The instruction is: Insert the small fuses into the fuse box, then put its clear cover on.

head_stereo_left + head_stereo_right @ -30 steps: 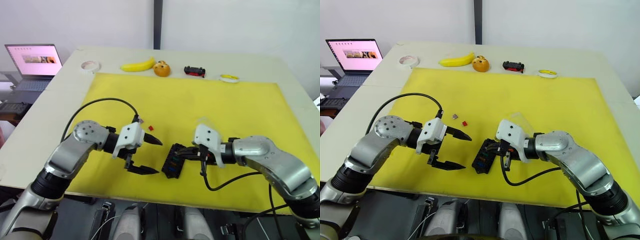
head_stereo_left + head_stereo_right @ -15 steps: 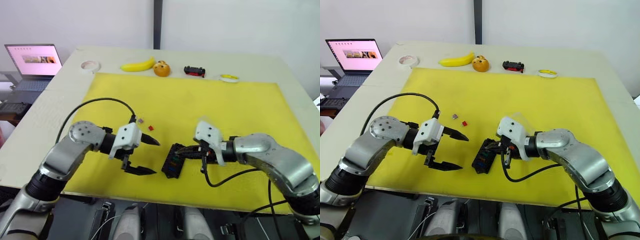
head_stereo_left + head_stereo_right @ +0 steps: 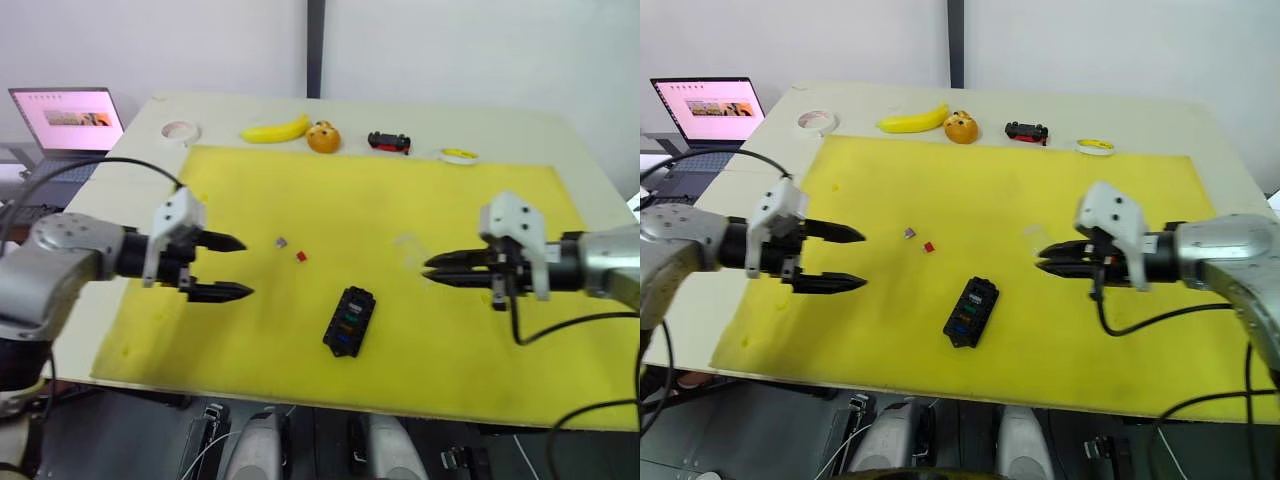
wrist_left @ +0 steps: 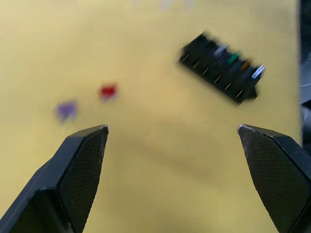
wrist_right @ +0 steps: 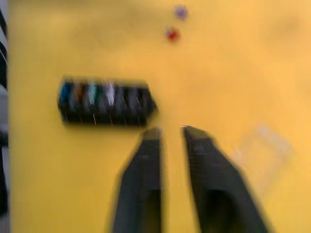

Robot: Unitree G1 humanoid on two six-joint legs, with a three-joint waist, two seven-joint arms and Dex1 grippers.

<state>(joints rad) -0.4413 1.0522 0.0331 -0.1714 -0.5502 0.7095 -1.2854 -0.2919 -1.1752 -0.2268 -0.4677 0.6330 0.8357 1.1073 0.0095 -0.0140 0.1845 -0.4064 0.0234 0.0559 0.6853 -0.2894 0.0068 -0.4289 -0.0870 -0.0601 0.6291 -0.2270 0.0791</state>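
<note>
fuse box (image 3: 349, 321) lies free on the yellow mat (image 3: 450, 200), between the two grippers and touched by neither, with blue, amber, green and grey fuses seated in its slots. left gripper (image 3: 230, 268) hovers with fingers spread wide and empty over the mat's left part; right gripper (image 3: 432, 270) has fingers nearly together, a narrow gap, gripping nothing. loose red fuse (image 3: 301, 257) and purple fuse (image 3: 281, 242) lie near the left gripper, clear cover (image 3: 1037, 239) just beside the right gripper's tips.
</note>
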